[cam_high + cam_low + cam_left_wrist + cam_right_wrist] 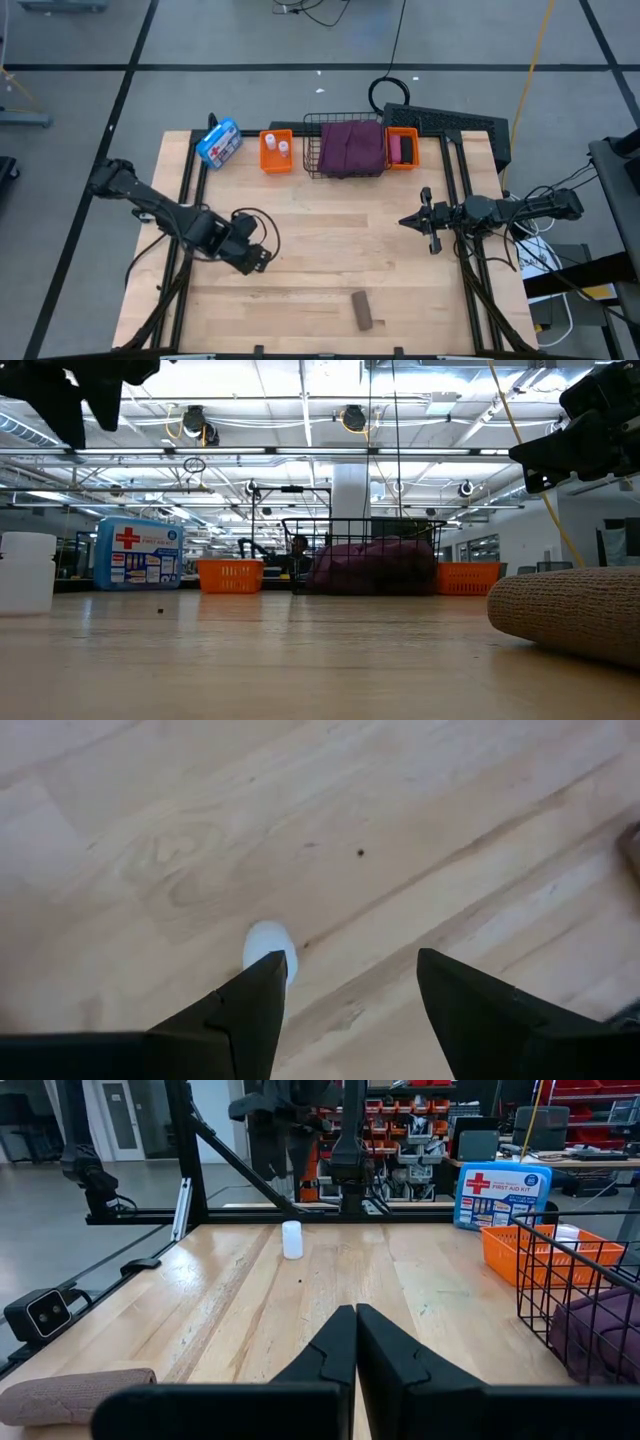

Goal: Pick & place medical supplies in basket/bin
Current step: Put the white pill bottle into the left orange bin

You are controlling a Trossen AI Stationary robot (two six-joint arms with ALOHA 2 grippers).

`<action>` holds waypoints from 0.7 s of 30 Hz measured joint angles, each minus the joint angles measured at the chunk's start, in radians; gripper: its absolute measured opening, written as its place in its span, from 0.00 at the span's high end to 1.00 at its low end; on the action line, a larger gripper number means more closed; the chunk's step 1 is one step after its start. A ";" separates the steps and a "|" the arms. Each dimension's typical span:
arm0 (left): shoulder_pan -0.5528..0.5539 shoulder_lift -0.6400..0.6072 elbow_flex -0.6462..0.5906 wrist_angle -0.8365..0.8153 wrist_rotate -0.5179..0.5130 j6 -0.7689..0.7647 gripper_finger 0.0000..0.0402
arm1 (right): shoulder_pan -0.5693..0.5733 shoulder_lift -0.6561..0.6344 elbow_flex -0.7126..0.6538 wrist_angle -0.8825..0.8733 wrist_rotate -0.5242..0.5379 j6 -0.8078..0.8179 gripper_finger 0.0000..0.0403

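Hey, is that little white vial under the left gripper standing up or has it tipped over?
Upright. In the right wrist view the white vial stands on end on the table, and the low view shows it vertical too.

Wooden table (330,250), brown roll (363,311), white vial (291,1240), wire basket (313,150), orange bins (275,162)

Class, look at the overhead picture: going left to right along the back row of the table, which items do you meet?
Blue-and-white first-aid pouch → left orange bin holding white vials → black wire basket holding the maroon cloth → right orange bin.
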 joint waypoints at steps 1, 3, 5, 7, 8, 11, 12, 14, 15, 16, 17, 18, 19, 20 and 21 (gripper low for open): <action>-0.008 0.007 0.000 -0.006 0.000 -0.004 0.42 | 0.000 0.000 0.000 0.000 0.000 0.000 1.00; -0.019 0.023 0.000 -0.010 0.003 -0.009 0.42 | 0.000 0.000 0.000 0.000 0.000 0.000 1.00; -0.025 0.046 0.000 -0.014 0.024 -0.012 0.42 | 0.000 0.000 0.000 0.001 0.000 0.000 1.00; -0.028 0.073 0.000 -0.014 0.046 -0.013 0.42 | 0.000 0.000 0.000 0.001 0.000 0.000 1.00; -0.028 0.085 0.000 -0.014 0.056 -0.013 0.41 | 0.000 0.000 0.000 0.001 0.000 0.000 1.00; -0.028 0.121 0.000 -0.018 0.084 -0.013 0.40 | 0.000 0.000 0.000 0.001 0.000 0.000 1.00; -0.026 0.133 0.000 -0.019 0.091 -0.013 0.38 | 0.000 0.000 0.000 0.001 0.000 0.000 1.00; -0.025 0.153 0.000 -0.029 0.103 -0.012 0.35 | 0.000 0.000 0.000 0.001 0.000 0.000 1.00; -0.025 0.163 0.000 -0.036 0.109 -0.012 0.34 | 0.000 0.000 0.000 0.001 0.000 0.000 1.00; -0.025 0.172 0.000 -0.046 0.117 -0.008 0.32 | 0.000 0.000 0.000 0.001 0.000 0.000 1.00; -0.025 0.179 0.000 -0.055 0.122 0.000 0.30 | 0.000 0.000 0.000 0.001 0.000 0.000 1.00; -0.025 0.186 0.000 -0.061 0.124 0.010 0.28 | 0.000 0.000 0.000 0.001 0.000 0.000 1.00; -0.025 0.193 0.000 -0.062 0.124 0.017 0.27 | 0.000 0.000 0.000 0.001 0.000 0.000 1.00; -0.025 0.198 0.000 -0.065 0.123 0.022 0.26 | 0.000 0.000 0.000 0.001 0.000 0.000 1.00; -0.025 0.203 0.000 -0.068 0.119 0.027 0.25 | 0.000 0.000 0.000 0.001 0.000 0.000 1.00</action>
